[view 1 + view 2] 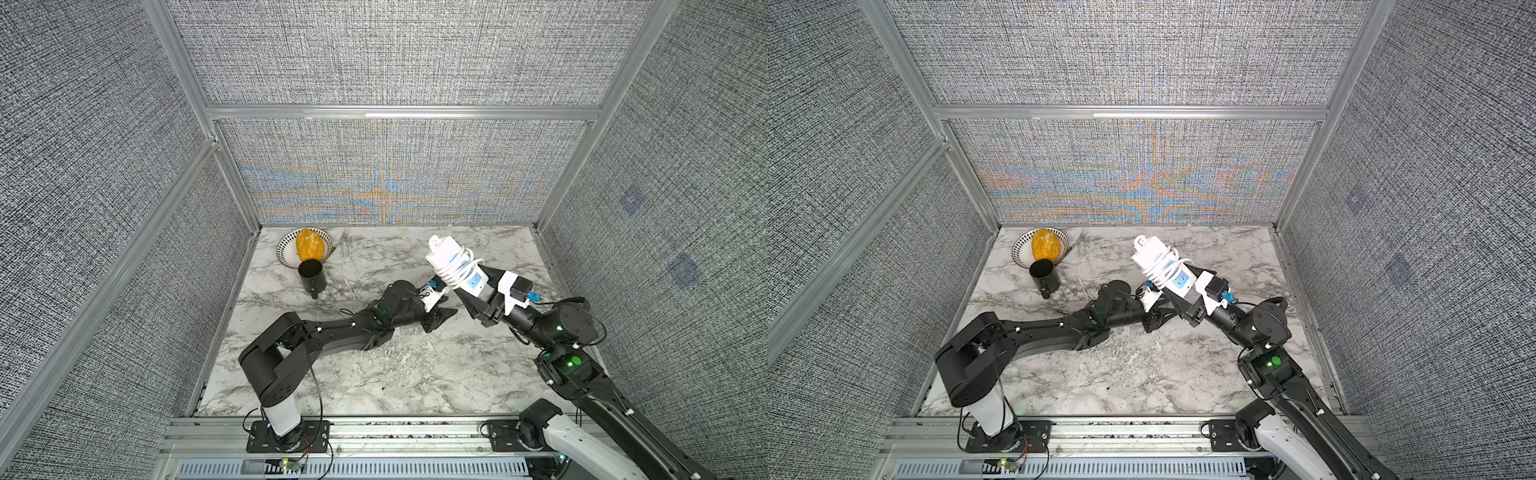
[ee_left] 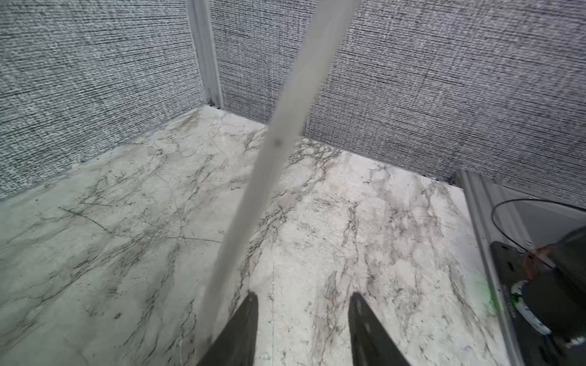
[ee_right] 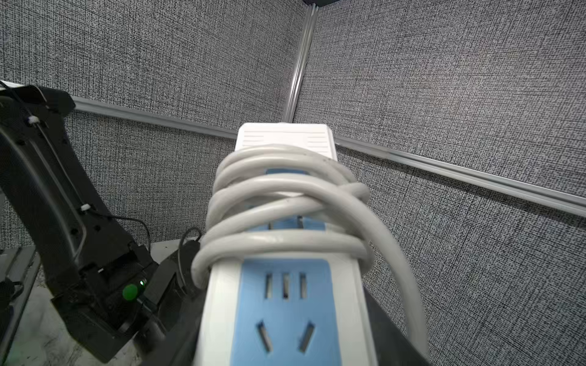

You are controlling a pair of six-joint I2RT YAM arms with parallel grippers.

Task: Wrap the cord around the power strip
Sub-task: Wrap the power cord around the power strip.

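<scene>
Right gripper (image 1: 471, 281) clamped on power strip (image 3: 287, 304) (held aloft), cord (image 3: 285, 190) coiled around it, left gripper (image 2: 304, 295) jaws spread

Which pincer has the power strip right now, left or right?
The right pincer: it is shut on one end of the power strip, which has the cord coiled around it. The left pincer stands open and empty.

Grey woven fabric walls (image 1: 395, 54), aluminium frame (image 1: 395, 112), white-grey marble tabletop (image 1: 415, 374).

cord (image 2: 279, 142) a blurred streak — left wrist view, power strip (image 3: 285, 313) out of frame
</scene>
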